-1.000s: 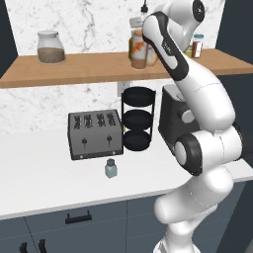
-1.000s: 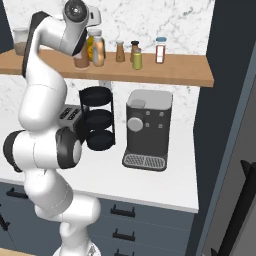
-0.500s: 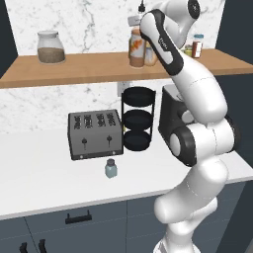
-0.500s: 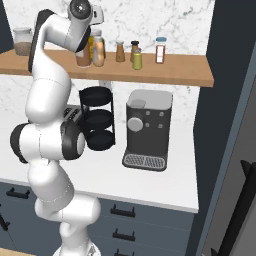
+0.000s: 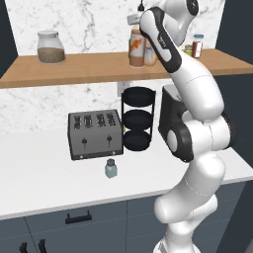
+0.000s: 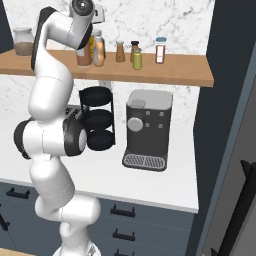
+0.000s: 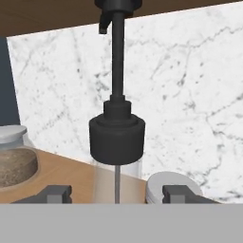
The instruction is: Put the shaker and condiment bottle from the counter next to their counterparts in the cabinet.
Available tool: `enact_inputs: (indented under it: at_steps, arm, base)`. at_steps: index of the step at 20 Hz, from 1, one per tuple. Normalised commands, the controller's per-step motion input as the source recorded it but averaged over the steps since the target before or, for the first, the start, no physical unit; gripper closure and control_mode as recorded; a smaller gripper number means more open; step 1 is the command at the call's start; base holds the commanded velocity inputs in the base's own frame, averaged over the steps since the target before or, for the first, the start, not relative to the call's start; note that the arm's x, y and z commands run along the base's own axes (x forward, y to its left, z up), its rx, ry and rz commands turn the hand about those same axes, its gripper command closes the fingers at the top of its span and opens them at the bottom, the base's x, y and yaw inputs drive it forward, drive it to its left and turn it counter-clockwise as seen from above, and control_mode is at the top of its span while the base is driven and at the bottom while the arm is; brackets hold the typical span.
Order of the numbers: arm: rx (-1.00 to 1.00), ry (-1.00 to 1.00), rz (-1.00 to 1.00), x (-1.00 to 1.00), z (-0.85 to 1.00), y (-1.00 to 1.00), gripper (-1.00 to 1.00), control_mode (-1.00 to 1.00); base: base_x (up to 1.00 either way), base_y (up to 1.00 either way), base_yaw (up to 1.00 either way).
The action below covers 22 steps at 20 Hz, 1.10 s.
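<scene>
The condiment bottle (image 5: 136, 48), tall with orange-brown sauce, stands upright at shelf level of the cabinet (image 5: 74, 66), just left of the yellow jar (image 5: 150, 54). My gripper (image 5: 137, 30) comes down over its top and is still open. In the hand view the bottle's dark cap (image 7: 116, 137) and thin pour stem sit centred between my fingertips (image 7: 57, 192). From the right, the bottle (image 6: 84, 52) is beside the counterparts: yellow jar (image 6: 98, 52), brown shaker (image 6: 120, 51), yellow-green shaker (image 6: 136, 59), red one (image 6: 160, 50). The shaker (image 5: 111, 169) stands on the counter (image 5: 39, 178) in front of the toaster.
A dark toaster (image 5: 95, 133), a black three-tier rack (image 5: 138, 118) and a coffee machine (image 6: 147, 127) stand on the counter under the shelf. A big glass jar (image 5: 51, 47) sits at the shelf's left end. A pale round lid (image 7: 173, 182) lies close to the bottle.
The arm's upper links have swung a little, and the hand has edged slightly left along the shelf. The shaker on the counter has stayed put.
</scene>
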Motion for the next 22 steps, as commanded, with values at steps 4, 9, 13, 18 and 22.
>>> enact_inputs:
  at_steps: [4,9,13,18,22]
  arm:
    - [0.01,0.0,0.0,0.0,0.0,0.0,-1.0,-1.0]
    - [0.02,0.0,0.0,-0.03,0.0,0.0,-1.0,-1.0]
    - [0.04,0.0,0.0,-0.21,0.0,0.0,-1.0,-1.0]
    - [0.05,0.0,0.0,-0.34,0.0,0.0,-1.0,-1.0]
    - [0.04,0.0,0.0,-0.42,-0.03,0.0,-1.0,-1.0]
  base:
    - [0.0,0.0,0.0]
    - [0.0,0.0,0.0]
    - [0.0,0.0,0.0]
    - [0.0,0.0,0.0]
    - [0.0,0.0,0.0]
